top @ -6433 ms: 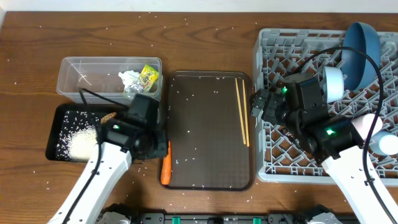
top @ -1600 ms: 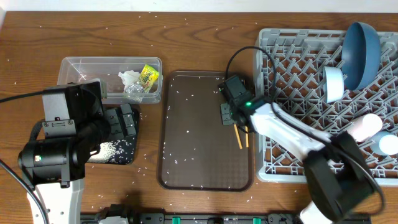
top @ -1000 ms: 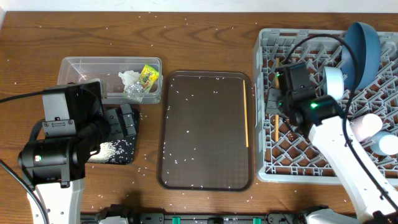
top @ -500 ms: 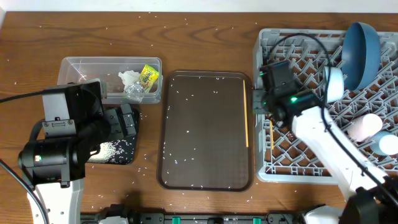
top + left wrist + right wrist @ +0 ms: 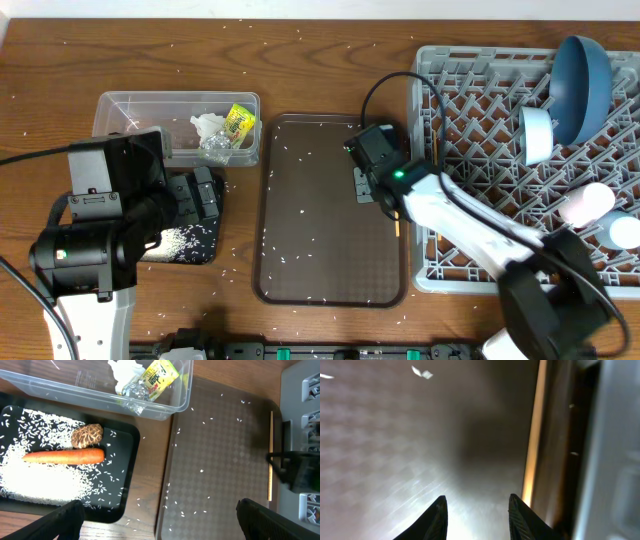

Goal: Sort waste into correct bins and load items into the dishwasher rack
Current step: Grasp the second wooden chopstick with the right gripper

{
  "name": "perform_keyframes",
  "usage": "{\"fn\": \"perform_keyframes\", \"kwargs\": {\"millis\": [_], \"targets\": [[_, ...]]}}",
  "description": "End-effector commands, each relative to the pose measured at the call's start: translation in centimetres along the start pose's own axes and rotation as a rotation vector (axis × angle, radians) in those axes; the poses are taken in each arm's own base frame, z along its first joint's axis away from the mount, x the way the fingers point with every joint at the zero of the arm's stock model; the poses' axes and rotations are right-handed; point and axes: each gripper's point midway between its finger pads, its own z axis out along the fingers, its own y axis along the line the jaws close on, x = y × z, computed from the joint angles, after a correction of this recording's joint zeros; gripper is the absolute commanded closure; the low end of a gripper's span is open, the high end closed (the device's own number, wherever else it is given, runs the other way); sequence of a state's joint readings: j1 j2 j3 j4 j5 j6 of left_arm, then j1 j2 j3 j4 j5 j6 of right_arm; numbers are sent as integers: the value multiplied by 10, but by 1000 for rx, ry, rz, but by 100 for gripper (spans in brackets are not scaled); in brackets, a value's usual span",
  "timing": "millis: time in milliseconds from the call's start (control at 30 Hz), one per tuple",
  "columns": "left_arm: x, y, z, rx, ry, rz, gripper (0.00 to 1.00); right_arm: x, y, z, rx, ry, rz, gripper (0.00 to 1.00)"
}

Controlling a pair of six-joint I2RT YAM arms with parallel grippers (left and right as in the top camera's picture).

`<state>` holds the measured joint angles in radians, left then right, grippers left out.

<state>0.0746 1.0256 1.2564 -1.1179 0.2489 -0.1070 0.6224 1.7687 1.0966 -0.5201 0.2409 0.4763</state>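
Observation:
One wooden chopstick [image 5: 534, 445] lies along the right edge of the brown serving tray [image 5: 320, 250], also seen as the chopstick [image 5: 271, 445] and chopstick [image 5: 397, 228]. My right gripper [image 5: 477, 510] hovers low over the tray just left of it, partly open, with nothing between its fingers; overhead the right gripper [image 5: 372, 185] sits by the rack's left wall. My left gripper [image 5: 165, 525] is wide open and empty, high above the black tray [image 5: 125, 485], which holds the carrot [image 5: 65, 456], brown lump [image 5: 86, 436] and rice [image 5: 40, 480]. The clear tub [image 5: 170, 405] holds the wrapper [image 5: 131, 385] and packet [image 5: 160, 375].
The grey dishwasher rack [image 5: 480, 100] fills the right side, holding the blue plate [image 5: 580, 85], a pale bowl [image 5: 537, 135], pink cup [image 5: 585, 205] and light-blue cup [image 5: 622, 232]. Rice grains are scattered over the wooden table [image 5: 330, 70] and the serving tray.
My right gripper carried a chopstick into the rack, opened, and has swung back left and down over the serving tray beside the other chopstick. The left arm has moved up and to the left.

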Motion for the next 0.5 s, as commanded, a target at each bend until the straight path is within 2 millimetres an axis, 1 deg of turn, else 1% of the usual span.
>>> {"fn": "perform_keyframes", "kwargs": {"millis": [0, 100, 333, 467], "targets": [[-1, -2, -1, 5, -4, 14, 2, 1, -12, 18, 59, 10, 49, 66], [-1, -2, -1, 5, -4, 14, 2, 5, -20, 27, 88, 25, 53, 66], [-1, -2, -1, 5, -4, 14, 2, 9, -37, 36, 134, 56, 73, 65], [-1, -2, -1, 5, -4, 14, 2, 20, -35, 48, 109, 110, 79, 65]]}}
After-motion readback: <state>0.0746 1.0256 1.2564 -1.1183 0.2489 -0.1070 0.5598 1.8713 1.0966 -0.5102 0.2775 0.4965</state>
